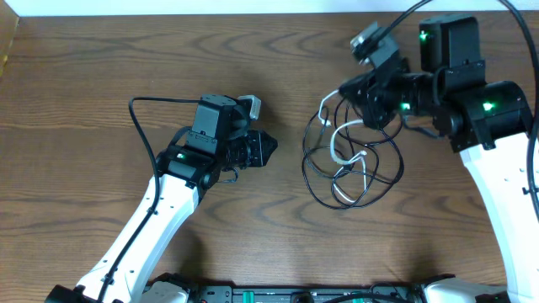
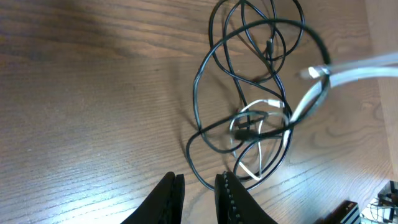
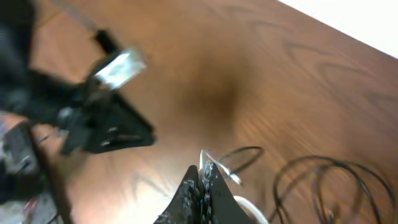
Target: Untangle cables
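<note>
On the brown wood-grain table [image 1: 101, 67], right of centre in the overhead view, lies a loose tangle [image 1: 349, 160] of thin flexible cords. It is made up of overlapping loops of thin black cables [image 2: 198, 87] with a thin white cable [image 1: 334, 147] threaded through the middle. Most of the loops rest flat on the wood, and their upper part runs in under the right arm's wrist.

The black two-finger right gripper [image 3: 203, 174] is at the upper edge of the tangle. Its fingers are pressed together, and in its wrist view a short run of the white cable is pinched at their tips, with the cord trailing away to the right. The black loops lie further right in that view.

The black two-finger left gripper [image 2: 199, 193] sits left of the tangle, near it but apart, pointing towards it. Its fingers stand a narrow gap apart, with bare wood showing between them and nothing held. From its wrist view the nearest black loop curves just ahead of the fingertips. A pale blurred streak crosses the right side of that view, and I cannot tell what it is.
</note>
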You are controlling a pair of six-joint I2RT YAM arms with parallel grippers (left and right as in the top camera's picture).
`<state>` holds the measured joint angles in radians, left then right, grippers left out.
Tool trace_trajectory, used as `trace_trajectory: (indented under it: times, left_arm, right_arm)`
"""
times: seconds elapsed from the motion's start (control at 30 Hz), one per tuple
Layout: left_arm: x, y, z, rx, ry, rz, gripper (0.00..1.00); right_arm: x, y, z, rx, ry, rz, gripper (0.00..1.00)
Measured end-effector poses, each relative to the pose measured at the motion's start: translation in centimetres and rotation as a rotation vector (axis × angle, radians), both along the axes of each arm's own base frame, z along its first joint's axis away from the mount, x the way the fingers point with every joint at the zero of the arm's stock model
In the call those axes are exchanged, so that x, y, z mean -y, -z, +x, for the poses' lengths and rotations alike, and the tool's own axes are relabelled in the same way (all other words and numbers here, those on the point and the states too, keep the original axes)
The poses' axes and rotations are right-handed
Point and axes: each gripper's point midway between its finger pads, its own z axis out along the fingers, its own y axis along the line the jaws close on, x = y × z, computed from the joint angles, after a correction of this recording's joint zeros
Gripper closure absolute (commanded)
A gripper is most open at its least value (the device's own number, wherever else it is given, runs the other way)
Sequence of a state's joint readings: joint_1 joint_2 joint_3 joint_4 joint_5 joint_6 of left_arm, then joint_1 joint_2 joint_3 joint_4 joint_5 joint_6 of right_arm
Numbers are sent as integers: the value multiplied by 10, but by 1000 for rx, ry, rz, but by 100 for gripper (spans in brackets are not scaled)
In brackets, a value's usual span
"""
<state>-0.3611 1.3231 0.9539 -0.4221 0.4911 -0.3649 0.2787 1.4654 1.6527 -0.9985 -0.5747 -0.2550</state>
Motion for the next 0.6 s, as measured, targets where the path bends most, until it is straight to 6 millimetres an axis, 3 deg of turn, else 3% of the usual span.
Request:
trace_trajectory:
  times: [0.1,0.23,0.3,0.47,0.6]
  left_arm:
    - [0,0,0,0,0,0,78]
    - [0,0,0,0,0,0,78]
    - [0,0,0,0,0,0,78]
    - [0,0,0,-1,0,0,78]
    - [0,0,0,1,0,0,78]
  right_arm:
    - [5,3,5,7,39,-33,99]
    - [35,11,27,-8,268,-115,99]
    - [32,10,26,-9,248,-99,99]
    - [-6,-3,-5,0,-38,26,99]
    - [-11,-7,-10,1,-81,54,99]
